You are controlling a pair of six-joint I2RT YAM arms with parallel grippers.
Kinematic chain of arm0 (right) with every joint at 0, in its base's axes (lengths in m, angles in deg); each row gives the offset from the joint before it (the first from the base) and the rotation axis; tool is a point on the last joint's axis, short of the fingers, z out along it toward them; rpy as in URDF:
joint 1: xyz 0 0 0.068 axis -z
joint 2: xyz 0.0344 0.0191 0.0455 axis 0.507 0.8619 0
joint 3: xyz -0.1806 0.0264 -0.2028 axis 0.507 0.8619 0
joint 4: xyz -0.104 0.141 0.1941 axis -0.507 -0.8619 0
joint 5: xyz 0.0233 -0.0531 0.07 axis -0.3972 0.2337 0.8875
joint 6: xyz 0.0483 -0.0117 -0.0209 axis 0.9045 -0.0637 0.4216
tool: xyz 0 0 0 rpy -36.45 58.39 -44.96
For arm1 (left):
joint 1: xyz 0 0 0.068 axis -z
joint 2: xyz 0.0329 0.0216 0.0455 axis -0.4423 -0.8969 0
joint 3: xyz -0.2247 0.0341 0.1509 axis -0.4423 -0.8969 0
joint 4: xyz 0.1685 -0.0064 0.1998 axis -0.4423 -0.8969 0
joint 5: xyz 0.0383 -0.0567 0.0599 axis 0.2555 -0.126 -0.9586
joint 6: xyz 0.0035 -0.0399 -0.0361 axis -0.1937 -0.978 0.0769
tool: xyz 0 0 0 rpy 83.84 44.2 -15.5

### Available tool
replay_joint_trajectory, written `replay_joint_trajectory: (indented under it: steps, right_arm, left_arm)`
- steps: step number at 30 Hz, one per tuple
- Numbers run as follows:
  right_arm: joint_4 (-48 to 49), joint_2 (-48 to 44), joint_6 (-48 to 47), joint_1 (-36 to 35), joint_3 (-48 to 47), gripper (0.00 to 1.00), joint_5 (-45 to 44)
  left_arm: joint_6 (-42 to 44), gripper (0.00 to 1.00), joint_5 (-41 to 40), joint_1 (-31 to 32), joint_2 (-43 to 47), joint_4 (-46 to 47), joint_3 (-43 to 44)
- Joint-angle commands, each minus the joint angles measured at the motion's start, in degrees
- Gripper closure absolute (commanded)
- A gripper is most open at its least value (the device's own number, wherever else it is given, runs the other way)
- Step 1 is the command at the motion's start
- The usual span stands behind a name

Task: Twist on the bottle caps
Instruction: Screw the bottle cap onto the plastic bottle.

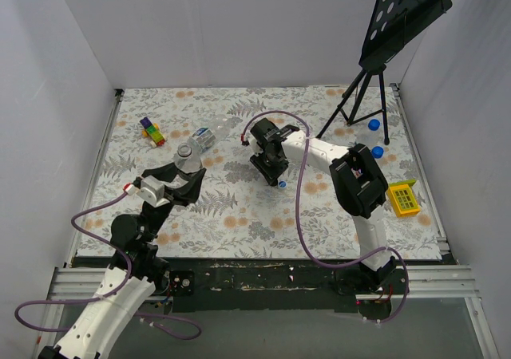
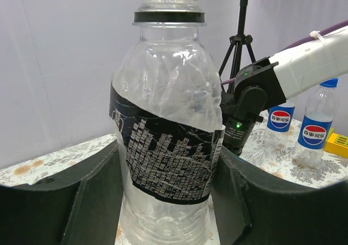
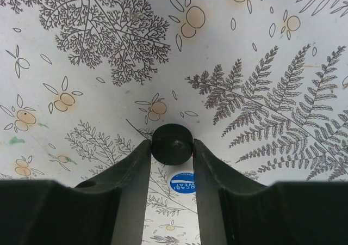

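With the right gripper point(image 3: 172, 153), reaching round a black cap point(image 3: 172, 142) at the very fingertips, the pads point(image 3: 142, 163) not yet closed on its rim; from overhead, placed left of the black stand point(image 1: 358, 104) and nearer the arm bases, about mid-table. Just below that cap, flat on the patterned cloth point(image 3: 261, 49) and apart from the fingers: a blue cap point(image 3: 182, 183). With the left gripper point(image 2: 168, 171), clamped round the waist of a clear bottle point(image 2: 163, 87), black-labelled, upright, mouth uncapped; farther left of the stand than the right gripper. Boxed in by white walls point(image 1: 239, 32) close behind the stand and close on its right, its legs near the table's right rim. A clear labelled bottle lying on the cloth left of the stand, near the toy blocks point(image 1: 152, 132) by the left wall. Nearer than the stand, by the right rim: a yellow basket point(image 1: 403, 198). Black cap between the pads shown in the right wrist view alone, hidden overhead under the gripper body. Shown plainly in the left wrist view alone: a blue-topped bottle point(image 2: 316, 128) and a second bottle point(image 2: 280, 120) standing by the stand's feet, the second one's top hidden behind the right arm point(image 2: 304, 71); overhead, little more than blue dots there.
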Motion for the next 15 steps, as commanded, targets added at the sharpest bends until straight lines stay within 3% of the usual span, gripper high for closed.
replay_joint_trajectory:
  steps: [1, 6, 15]
  right_arm:
    - [0.6, 0.2, 0.4, -0.2, -2.0, 0.61, 0.4]
    - [0.3, 0.4, 0.4, -0.3, -1.8, 0.62, 0.6]
    - [0.1, 0.4, 0.2, -0.4, -1.6, 0.55, 0.8]
  left_arm:
    - [-0.2, 0.49, 1.8, -0.5, -0.7, 1.1, 0.0]
    - [-0.2, 0.49, 2.4, -0.5, -1.2, 1.0, 0.1]
    - [-0.3, 0.48, 3.0, -0.5, -1.7, 0.9, 0.2]
